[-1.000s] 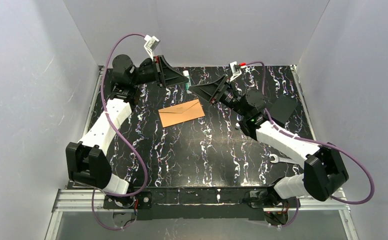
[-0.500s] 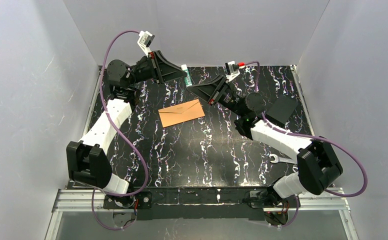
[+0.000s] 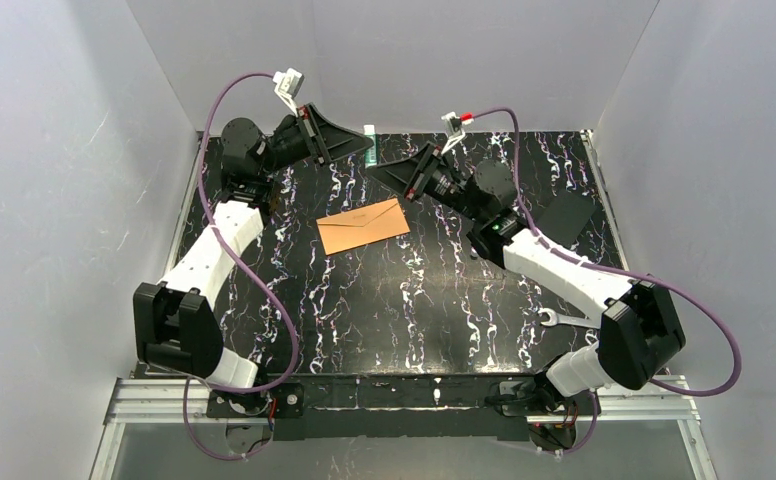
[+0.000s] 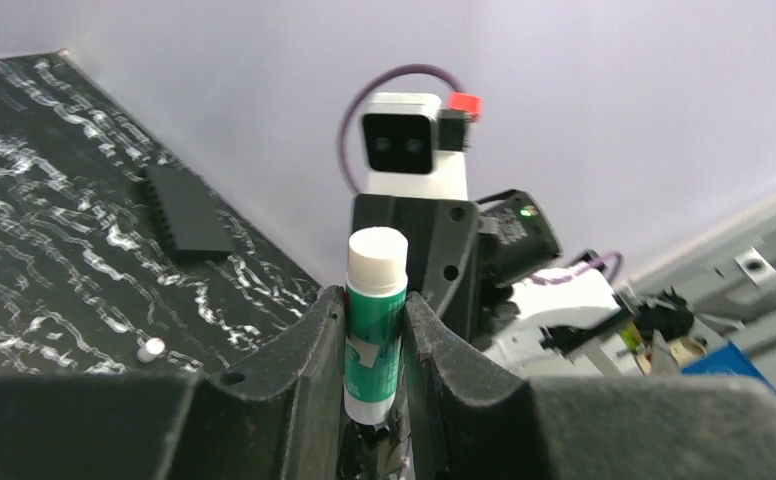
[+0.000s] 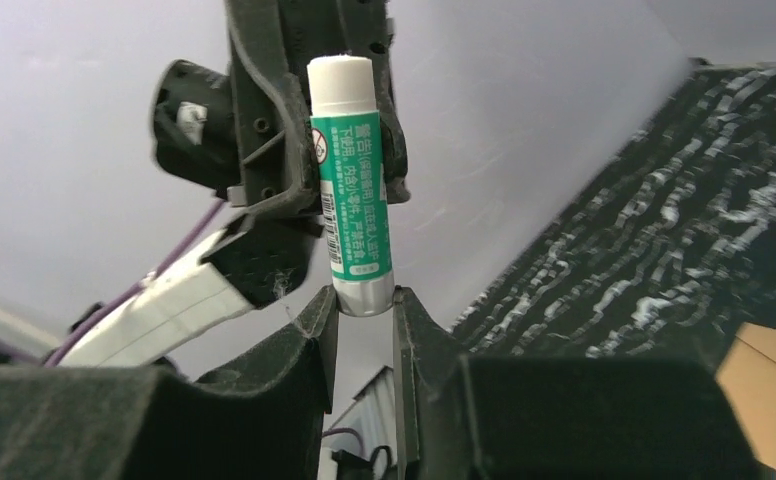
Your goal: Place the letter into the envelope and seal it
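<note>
Above the far end of the black marbled table (image 3: 414, 300), the two arms meet tip to tip with a green glue stick (image 5: 352, 190) between them, held up off the surface. The left gripper (image 4: 374, 300) is clamped on the stick's green body, one dark finger pressed against each side, with a white end standing clear of its fingertips and pointing away from the right arm. The right gripper (image 5: 364, 295) comes in from the opposite side, and its two fingers sit tight against the sides of the stick's other, pale end, so both grippers grasp the same stick. The envelope (image 3: 364, 226) lies flat on the table at mid-width, in the far half, nearer the arm bases than the two grippers and well apart from both; nothing touches it. It sits slightly askew, its right end turned a little toward the back wall, and whether its flap is stuck down cannot be told. A small wrench (image 3: 554, 318) rests on the table beside the right arm.
</note>
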Tool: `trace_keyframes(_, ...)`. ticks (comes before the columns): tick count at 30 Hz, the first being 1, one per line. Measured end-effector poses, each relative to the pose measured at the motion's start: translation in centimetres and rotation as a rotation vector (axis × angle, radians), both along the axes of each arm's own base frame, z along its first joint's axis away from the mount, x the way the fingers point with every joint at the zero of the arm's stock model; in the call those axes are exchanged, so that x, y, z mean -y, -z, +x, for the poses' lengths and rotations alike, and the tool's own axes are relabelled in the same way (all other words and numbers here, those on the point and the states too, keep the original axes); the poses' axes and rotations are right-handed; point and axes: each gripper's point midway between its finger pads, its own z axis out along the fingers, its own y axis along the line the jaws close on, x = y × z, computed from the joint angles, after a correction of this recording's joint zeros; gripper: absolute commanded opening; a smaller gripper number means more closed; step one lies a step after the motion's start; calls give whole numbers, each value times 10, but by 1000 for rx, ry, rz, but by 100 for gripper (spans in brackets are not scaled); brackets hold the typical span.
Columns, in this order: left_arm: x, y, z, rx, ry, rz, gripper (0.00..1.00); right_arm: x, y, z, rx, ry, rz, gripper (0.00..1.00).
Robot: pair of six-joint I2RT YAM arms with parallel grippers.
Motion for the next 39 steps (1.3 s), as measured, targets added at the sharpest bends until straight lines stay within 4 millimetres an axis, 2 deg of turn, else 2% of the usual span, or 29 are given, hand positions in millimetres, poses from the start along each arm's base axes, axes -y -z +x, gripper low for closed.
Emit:
trace_keyframes(5,-4,36,25,-101,-134,92,0,0,32,24,-47,109,-189,4)
trace_keyframes(14,-10,99,36,-273,-234,262,0,10,88,33,-77,183,-469,3)
trace_keyframes(20,-21,122,40,-403,-327,363,0,14,111,43,-22,236,-615,2)
trace_keyframes(25,-28,137,49,-526,-385,425,0,9,120,44,161,260,-739,4)
trace_keyframes(26,-28,141,51,-549,-390,433,0,7,123,43,196,255,-762,6)
trace_keyframes(28,-29,153,54,-597,-395,449,0,3,126,42,246,242,-803,16)
trace_keyframes(31,-30,168,54,-645,-395,475,0,2,129,41,271,237,-835,49)
trace_keyframes(33,-31,170,54,-645,-388,481,0,5,127,41,256,246,-826,65)
trace_keyframes(35,-30,166,53,-626,-366,471,0,10,121,40,226,260,-796,74)
trace_keyframes(39,-17,142,49,-511,-250,394,0,22,99,31,135,292,-684,79)
